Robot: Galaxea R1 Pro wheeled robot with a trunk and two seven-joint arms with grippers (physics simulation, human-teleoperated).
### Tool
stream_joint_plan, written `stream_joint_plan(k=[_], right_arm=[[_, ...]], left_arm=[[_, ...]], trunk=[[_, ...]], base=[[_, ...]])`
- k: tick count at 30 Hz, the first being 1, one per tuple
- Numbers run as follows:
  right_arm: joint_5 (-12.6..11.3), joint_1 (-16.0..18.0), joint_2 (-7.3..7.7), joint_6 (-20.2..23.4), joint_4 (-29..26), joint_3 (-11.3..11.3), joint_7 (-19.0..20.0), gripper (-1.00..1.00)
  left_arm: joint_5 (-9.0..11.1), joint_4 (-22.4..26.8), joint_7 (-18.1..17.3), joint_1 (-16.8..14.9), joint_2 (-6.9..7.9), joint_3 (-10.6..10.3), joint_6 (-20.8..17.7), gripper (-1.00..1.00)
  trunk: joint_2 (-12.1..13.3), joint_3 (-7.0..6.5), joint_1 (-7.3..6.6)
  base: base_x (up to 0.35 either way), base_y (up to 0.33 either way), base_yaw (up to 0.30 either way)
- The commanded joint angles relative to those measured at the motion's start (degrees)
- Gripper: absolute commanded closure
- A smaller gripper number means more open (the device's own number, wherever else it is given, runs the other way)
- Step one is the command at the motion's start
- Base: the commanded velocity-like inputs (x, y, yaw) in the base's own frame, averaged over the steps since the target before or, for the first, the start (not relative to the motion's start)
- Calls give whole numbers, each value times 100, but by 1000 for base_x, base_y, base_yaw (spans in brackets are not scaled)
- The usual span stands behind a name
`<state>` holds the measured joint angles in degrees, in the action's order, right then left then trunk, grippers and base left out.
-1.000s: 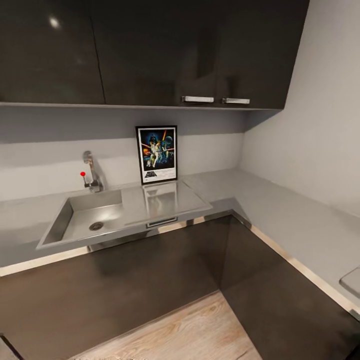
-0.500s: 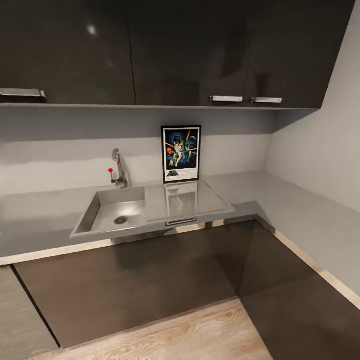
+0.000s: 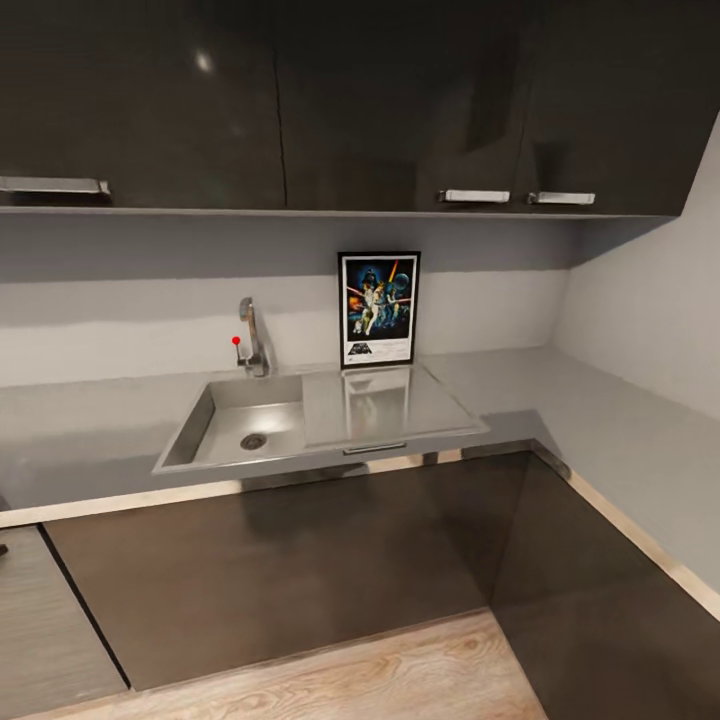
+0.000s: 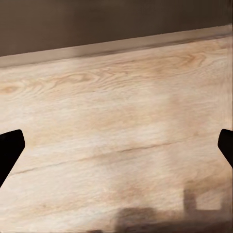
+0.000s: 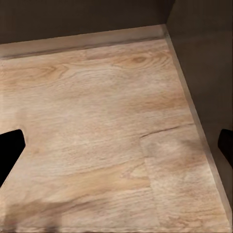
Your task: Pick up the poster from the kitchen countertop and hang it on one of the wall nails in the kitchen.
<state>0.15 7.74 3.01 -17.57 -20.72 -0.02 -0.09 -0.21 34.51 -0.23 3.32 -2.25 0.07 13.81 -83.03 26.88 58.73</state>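
Grey countertop point(image 3: 120, 430), poster point(image 3: 379, 309) upright at wall — both claws point(image 4: 116, 148) point(image 5: 116, 150) floorward, seemingly open, empty.

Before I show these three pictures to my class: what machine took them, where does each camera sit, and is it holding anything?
A wheeled two-armed robot in a simulated kitchen. The head camera looks at the grey countertop, where the poster stands upright against the wall behind the sink, beside the tap. The other two cameras sit near each gripper and look down at the wood floor. The left gripper and right gripper are wide open; the dark tips at the picture edges are their fingers. Nothing is held.
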Motion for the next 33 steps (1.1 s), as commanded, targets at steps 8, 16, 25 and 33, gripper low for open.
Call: stream_joint_plan(k=[8,16,25,33], right_arm=[[-23,-17,-18,-54,263,-4,-3,-100],[-23,-17,-18,-54,521,-4,-3,-100],[-23,-17,-18,-54,811,-4,-3,-100],[30,7,65,-148,809,-5,-7,-100]], left_arm=[[-14,-253,0,24,-173,1,45,-100],[-14,-510,0,24,-173,1,45,-100],[-14,-800,0,24,-173,1,45,-100],[-27,-798,-2,130,-143,27,188,-100]], trunk=[[-4,5,-1],[-4,5,-1],[-4,5,-1],[-4,5,-1]], base=[[0,0,0],[0,0,0],[0,0,0],[0,0,0]])
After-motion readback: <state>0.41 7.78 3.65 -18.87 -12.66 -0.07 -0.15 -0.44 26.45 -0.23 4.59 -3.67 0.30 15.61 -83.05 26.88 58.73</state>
